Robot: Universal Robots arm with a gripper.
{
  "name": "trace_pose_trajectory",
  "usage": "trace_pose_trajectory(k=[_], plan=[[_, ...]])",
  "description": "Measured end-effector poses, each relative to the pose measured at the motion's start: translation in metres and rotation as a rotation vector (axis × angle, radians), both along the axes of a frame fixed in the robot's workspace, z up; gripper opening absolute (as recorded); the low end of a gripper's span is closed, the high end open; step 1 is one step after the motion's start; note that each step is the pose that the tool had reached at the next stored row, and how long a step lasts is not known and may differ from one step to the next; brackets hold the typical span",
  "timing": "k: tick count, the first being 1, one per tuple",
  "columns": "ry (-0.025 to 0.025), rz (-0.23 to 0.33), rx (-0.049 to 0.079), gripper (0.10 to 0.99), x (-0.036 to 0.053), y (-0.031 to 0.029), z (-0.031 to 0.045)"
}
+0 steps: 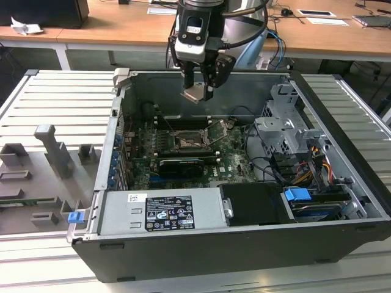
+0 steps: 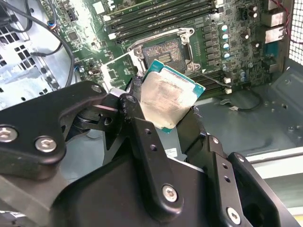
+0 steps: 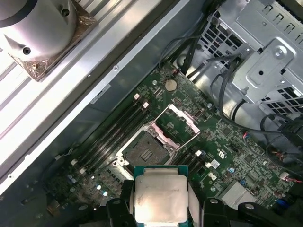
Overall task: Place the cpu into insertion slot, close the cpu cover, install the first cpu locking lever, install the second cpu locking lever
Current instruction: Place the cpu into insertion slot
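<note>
My gripper (image 1: 198, 90) hangs above the open computer case, shut on the cpu (image 1: 195, 93). In both wrist views the cpu (image 2: 171, 96) (image 3: 161, 197) shows its dull silver face and green edge, pinched by two opposite edges between the black fingers (image 2: 137, 125). The cpu is tilted and well clear of the motherboard. Below it lies the insertion slot (image 1: 186, 142) (image 2: 163, 52) (image 3: 146, 151), a dark pin field framed in silver with nothing in it. Beside the slot, the cpu cover (image 3: 178, 122) (image 2: 118, 71) stands swung open on its hinge.
Long black memory slots (image 1: 182, 121) flank the socket. A silver power supply (image 1: 162, 210) sits at the case's near side. A metal drive cage (image 1: 284, 131) with cables is on the exterior view's right. A grey fixture tray (image 1: 55, 159) lies outside the case on the exterior view's left.
</note>
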State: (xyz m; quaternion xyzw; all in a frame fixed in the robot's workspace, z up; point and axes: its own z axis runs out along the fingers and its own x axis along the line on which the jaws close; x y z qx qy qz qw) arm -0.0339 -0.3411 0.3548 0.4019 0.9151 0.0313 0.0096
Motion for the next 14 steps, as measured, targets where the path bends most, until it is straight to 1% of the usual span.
trace_pose_trajectory(k=[2,9,14], plan=[[0.0000,-0.027,-0.001,0.541,0.0000,0.0000,-0.0001],[0.0000,-0.079,-0.002,0.541,0.0000,0.0000,-0.0003],[0.0000,-0.131,-0.005,0.541,0.0000,0.0000,-0.0005]])
